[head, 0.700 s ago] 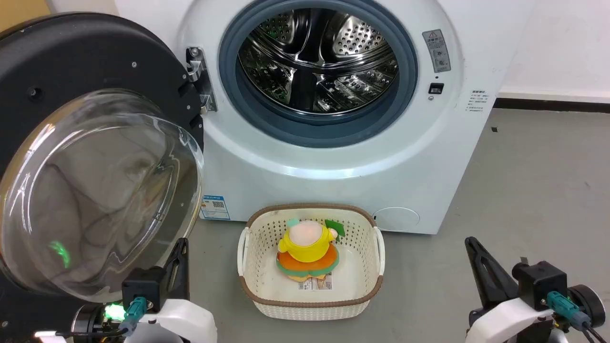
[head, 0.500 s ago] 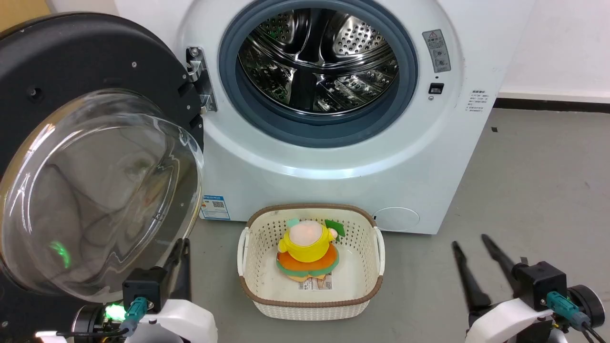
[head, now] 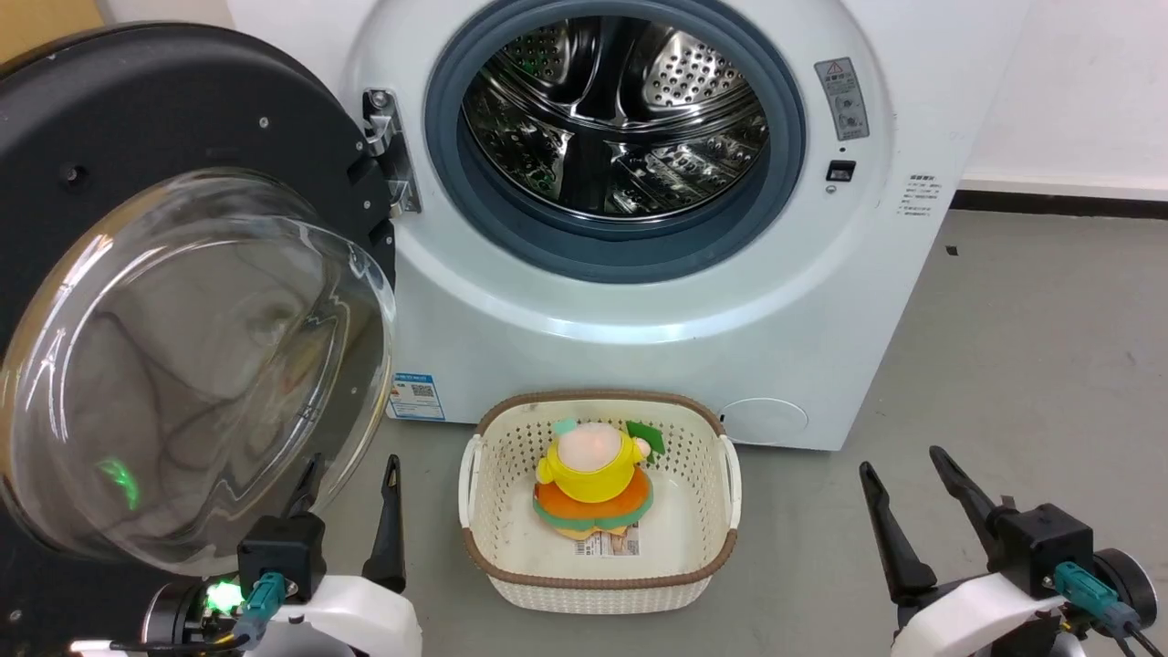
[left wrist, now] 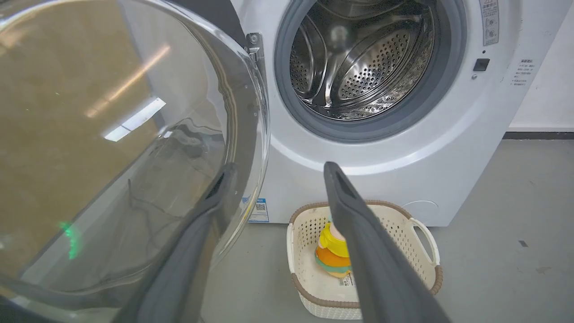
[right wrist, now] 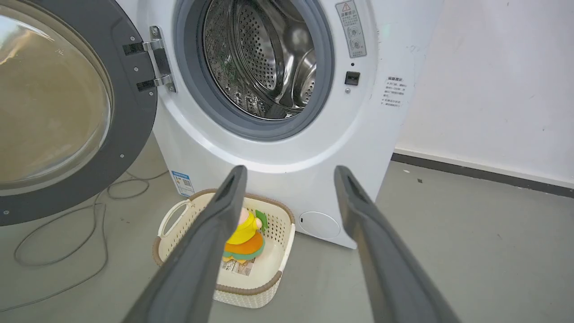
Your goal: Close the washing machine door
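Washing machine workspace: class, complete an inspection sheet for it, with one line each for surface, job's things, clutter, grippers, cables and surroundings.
Surface: grey floor, a few small dark marks.
Job's things: washing machine door swung wide open on its metal hinge; washing machine opening uncovered, steel drum looks empty.
Clutter: cream basket on the floor in front of the machine, with a yellow and orange plush toy inside.
Grippers: left gripper open, close by the door's glass, contact unclear; right gripper open, holding nothing.
Cables: grey cable looped on the floor below the door.
Surroundings: white wall with dark skirting.
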